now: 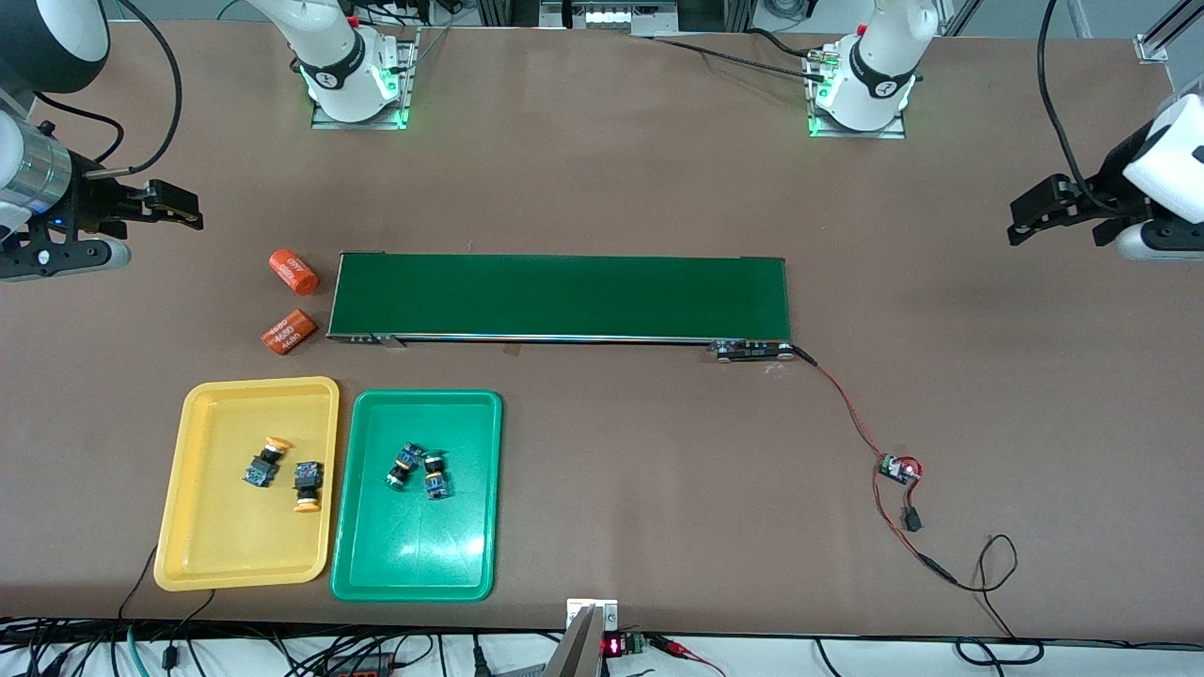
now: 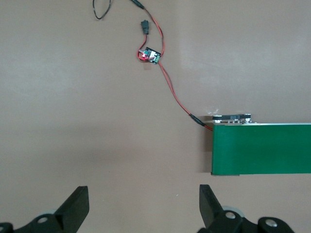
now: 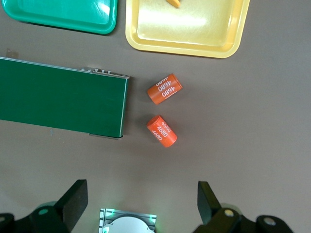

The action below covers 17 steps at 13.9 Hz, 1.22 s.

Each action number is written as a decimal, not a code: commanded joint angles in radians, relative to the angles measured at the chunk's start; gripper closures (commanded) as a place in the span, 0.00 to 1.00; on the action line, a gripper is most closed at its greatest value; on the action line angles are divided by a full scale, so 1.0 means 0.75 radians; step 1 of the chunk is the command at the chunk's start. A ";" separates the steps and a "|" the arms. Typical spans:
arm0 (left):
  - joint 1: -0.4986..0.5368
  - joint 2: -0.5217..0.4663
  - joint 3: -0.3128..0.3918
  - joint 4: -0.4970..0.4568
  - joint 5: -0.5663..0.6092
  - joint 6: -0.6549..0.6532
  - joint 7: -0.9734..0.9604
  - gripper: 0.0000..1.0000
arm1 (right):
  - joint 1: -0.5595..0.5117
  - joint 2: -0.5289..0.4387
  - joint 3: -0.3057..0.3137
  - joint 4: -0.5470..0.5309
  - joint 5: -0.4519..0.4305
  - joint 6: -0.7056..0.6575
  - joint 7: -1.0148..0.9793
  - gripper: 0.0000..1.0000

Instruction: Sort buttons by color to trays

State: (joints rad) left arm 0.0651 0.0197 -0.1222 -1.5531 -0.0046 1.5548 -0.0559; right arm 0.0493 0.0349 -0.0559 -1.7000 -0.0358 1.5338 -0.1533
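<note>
Two yellow-orange buttons (image 1: 264, 463) (image 1: 308, 484) lie in the yellow tray (image 1: 235, 541). Two buttons with black-and-blue bodies (image 1: 404, 465) (image 1: 434, 475) lie side by side in the green tray (image 1: 414, 555), which sits beside the yellow one. My right gripper (image 1: 177, 207) hangs open and empty over the bare table at the right arm's end. In the right wrist view the right gripper (image 3: 142, 199) shows wide-apart fingers, with the yellow tray (image 3: 194, 29) and green tray (image 3: 63, 12) partly in sight. My left gripper (image 1: 1030, 221) (image 2: 144, 204) is open and empty over the left arm's end.
A long dark-green conveyor belt (image 1: 562, 296) crosses the table's middle. Two orange cylinders with white print (image 1: 293, 271) (image 1: 289, 332) lie off its end toward the right arm. A red-black cable runs from its other end to a small circuit board (image 1: 898, 469).
</note>
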 commanded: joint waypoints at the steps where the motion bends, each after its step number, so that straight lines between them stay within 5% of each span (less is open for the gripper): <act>1: 0.007 -0.008 -0.015 0.009 0.025 -0.001 -0.003 0.00 | -0.008 0.009 0.005 0.023 -0.016 0.008 0.012 0.00; 17: 0.011 0.002 -0.003 0.011 0.008 0.003 -0.003 0.00 | -0.149 0.068 0.038 0.119 0.001 0.027 0.012 0.00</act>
State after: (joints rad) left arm 0.0735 0.0207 -0.1220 -1.5531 -0.0046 1.5548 -0.0564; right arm -0.0153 0.0737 -0.0603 -1.6456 -0.0400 1.5616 -0.1525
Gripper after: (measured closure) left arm 0.000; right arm 0.000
